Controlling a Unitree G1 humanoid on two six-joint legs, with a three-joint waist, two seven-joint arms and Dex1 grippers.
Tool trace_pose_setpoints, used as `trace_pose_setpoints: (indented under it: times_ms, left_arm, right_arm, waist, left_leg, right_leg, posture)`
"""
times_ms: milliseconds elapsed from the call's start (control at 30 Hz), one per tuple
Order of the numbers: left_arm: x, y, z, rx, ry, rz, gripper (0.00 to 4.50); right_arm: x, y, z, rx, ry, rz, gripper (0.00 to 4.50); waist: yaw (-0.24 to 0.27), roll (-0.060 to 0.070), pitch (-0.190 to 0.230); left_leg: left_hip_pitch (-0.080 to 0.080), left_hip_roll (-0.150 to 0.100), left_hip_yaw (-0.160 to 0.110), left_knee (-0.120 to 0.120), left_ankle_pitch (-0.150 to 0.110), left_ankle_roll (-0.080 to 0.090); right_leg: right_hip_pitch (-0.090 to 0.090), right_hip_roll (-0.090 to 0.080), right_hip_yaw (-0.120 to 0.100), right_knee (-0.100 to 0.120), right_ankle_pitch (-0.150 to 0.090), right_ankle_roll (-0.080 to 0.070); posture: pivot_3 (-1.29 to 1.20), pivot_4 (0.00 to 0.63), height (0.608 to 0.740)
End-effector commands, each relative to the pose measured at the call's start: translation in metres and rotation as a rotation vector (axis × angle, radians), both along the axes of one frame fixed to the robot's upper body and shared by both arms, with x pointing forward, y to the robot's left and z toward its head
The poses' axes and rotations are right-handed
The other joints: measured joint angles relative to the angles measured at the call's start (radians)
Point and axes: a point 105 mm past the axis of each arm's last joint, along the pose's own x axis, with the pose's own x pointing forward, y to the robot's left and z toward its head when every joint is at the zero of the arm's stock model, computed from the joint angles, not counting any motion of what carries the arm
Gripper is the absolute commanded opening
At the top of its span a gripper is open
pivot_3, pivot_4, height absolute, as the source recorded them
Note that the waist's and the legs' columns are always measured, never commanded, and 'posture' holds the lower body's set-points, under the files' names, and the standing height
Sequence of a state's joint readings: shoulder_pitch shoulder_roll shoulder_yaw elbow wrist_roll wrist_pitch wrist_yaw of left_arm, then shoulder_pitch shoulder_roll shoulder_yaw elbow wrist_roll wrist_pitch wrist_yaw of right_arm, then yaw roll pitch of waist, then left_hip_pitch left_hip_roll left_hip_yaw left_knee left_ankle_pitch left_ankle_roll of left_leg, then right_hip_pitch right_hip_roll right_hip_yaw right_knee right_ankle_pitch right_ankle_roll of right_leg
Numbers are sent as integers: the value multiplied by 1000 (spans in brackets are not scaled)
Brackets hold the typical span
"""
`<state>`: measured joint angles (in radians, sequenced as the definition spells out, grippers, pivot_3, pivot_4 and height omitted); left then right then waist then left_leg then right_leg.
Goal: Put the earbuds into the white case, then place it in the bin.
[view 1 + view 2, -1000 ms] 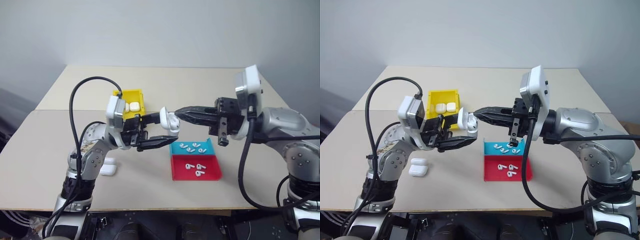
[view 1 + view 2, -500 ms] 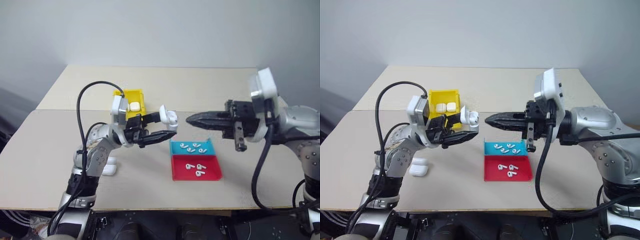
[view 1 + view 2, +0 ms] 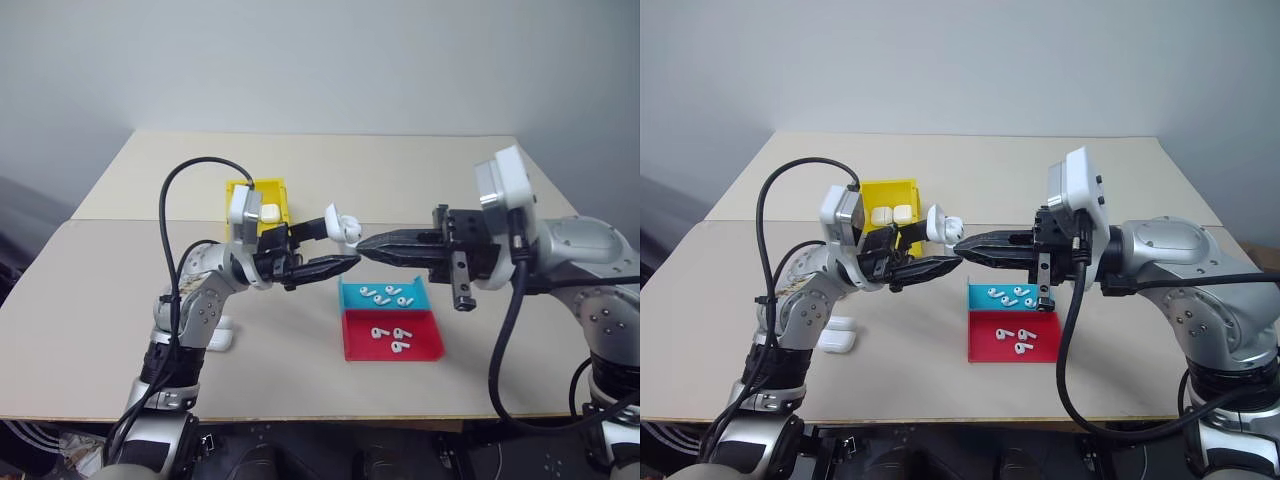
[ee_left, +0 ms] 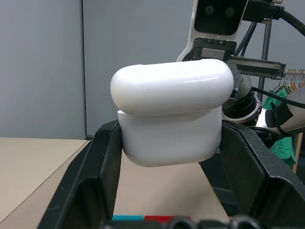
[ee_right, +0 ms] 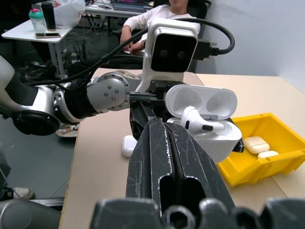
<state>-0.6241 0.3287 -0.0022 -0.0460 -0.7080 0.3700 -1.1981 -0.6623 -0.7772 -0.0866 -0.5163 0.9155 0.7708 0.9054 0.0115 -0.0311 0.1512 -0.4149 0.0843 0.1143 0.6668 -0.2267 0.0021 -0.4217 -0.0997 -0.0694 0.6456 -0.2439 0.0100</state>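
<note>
White case [image 4: 169, 119], lid open, clamped in left gripper [image 3: 335, 247].

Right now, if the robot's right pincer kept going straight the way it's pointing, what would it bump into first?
Most likely the open white case that the left pincer holds up. The shut right pincer points straight at it, its tip right by the earbud sticking out. How much gap is left is hard to tell.
</note>
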Motion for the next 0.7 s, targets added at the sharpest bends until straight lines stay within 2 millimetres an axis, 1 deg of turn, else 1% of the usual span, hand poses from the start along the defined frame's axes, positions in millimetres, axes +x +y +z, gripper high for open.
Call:
trace_pose_setpoints:
  times_ms: [33, 700]
  left_arm:
    - [-9, -2, 9, -5, -60, -20, 2789]
    - [-14, -2, 6, 2, -67, -36, 2789]
  right_arm:
    - [-2, 2, 11, 17, -52, 4, 82]
    - [3, 3, 12, 21, -47, -16, 82]
  waist:
    - [0, 0, 0]
    - [0, 0, 0]
  left_leg:
    - [0, 0, 0, 0, 0, 0]
    - [0, 0, 0, 0, 0, 0]
  right_leg:
    - [0, 0, 0, 0, 0, 0]
    - [0, 0, 0, 0, 0, 0]
  posture:
    - [0, 150, 740]
    - [0, 150, 740]
